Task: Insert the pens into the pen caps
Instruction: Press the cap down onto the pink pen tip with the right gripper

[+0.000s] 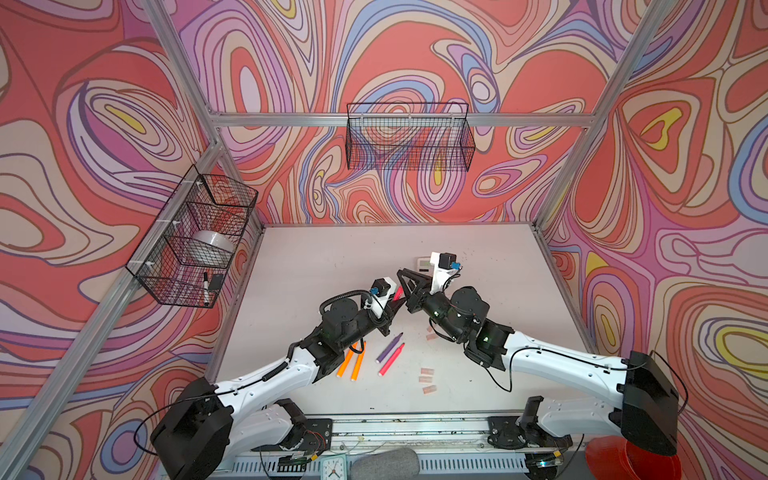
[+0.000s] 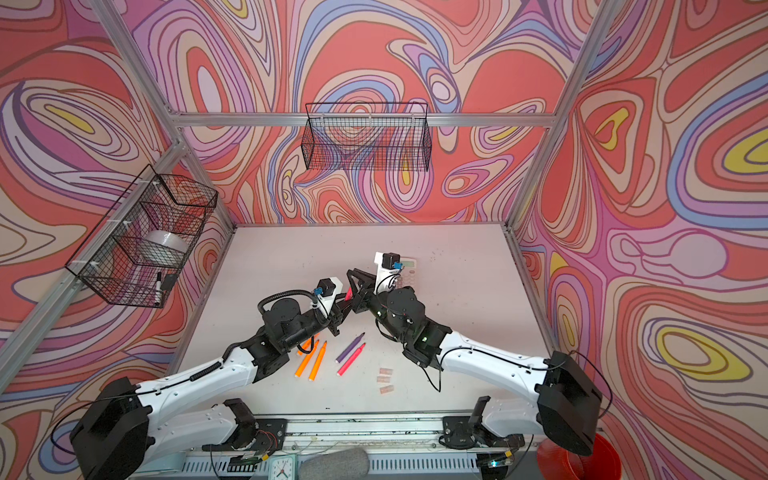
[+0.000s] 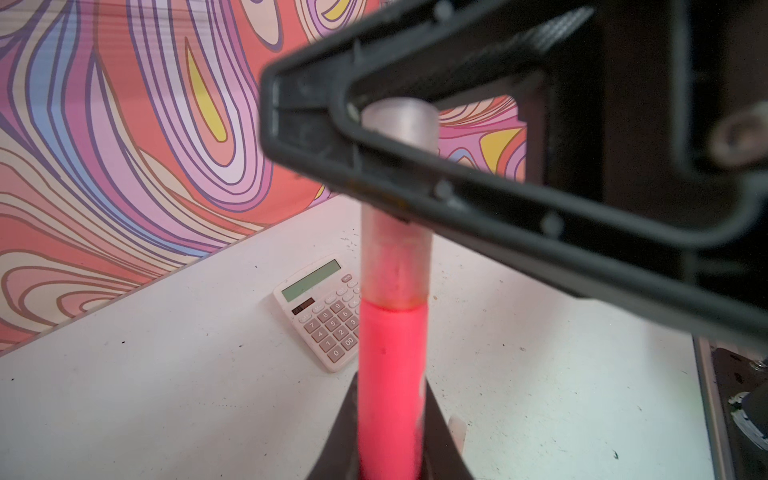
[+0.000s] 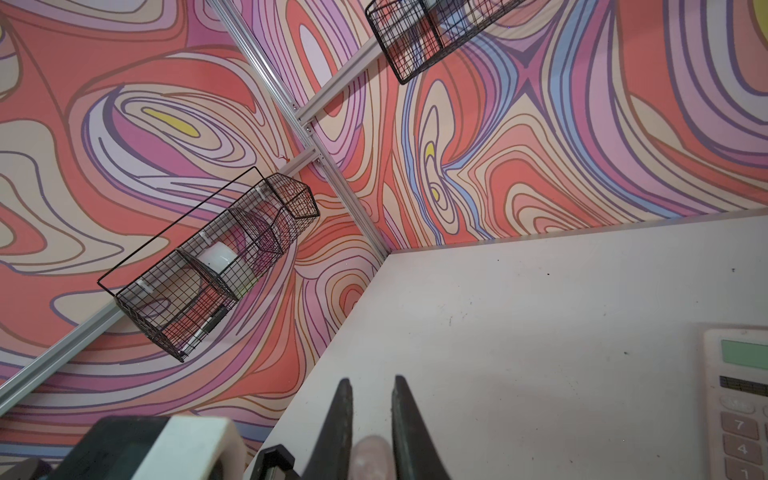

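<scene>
The left gripper (image 3: 390, 419) pinches a hot-pink pen (image 3: 390, 365) by its lower barrel, above the middle of the table (image 3: 166, 395). A cap (image 3: 395, 257), a pale, cloudy, translucent tube with a flat end, sits over the pen's tip, its rim meeting the glossy pink barrel. The right gripper (image 4: 371, 382) clamps this cap between its fingers. On the table below lie orange pens (image 1: 357, 368), a purple pen (image 1: 390, 347) and a second pink pen (image 1: 391, 359), all slim, tapered and uncapped. Three loose caps (image 1: 424, 379) lie in a column just beside them. A calculator (image 3: 320, 316) lies farther back.
</scene>
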Available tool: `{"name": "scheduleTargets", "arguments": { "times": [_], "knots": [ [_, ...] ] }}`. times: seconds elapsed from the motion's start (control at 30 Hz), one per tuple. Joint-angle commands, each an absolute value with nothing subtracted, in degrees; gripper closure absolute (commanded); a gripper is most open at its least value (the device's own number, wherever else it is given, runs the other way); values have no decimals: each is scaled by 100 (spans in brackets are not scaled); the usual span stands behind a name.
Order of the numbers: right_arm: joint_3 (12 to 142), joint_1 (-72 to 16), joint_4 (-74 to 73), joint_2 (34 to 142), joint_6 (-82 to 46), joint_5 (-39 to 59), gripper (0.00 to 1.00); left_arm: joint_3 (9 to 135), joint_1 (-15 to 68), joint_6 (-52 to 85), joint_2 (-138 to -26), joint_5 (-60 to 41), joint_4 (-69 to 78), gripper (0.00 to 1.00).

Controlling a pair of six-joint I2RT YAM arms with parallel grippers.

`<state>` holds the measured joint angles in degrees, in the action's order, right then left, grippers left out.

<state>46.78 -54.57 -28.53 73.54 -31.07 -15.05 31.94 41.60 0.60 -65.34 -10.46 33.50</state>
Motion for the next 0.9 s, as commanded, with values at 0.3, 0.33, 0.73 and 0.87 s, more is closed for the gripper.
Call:
{"name": "scheduleTargets", "arguments": {
  "times": [0.3,0.33,0.73,0.87],
  "knots": [
    [3889,-6037,-1680,7771,-3199,-31,100,4720,3632,368,-6481,-25,4949,100],
    [3854,-6047,-1716,7806,-3222,-18,100,4775,3606,339,-6486,21,4995,100],
    [3542,-6150,-2028,7984,-3391,94,100,5300,3296,257,-6376,137,5267,100],
    [3555,-6195,-2043,8083,-3418,114,100,5189,3173,340,-6327,322,5625,100]
  ]
}}
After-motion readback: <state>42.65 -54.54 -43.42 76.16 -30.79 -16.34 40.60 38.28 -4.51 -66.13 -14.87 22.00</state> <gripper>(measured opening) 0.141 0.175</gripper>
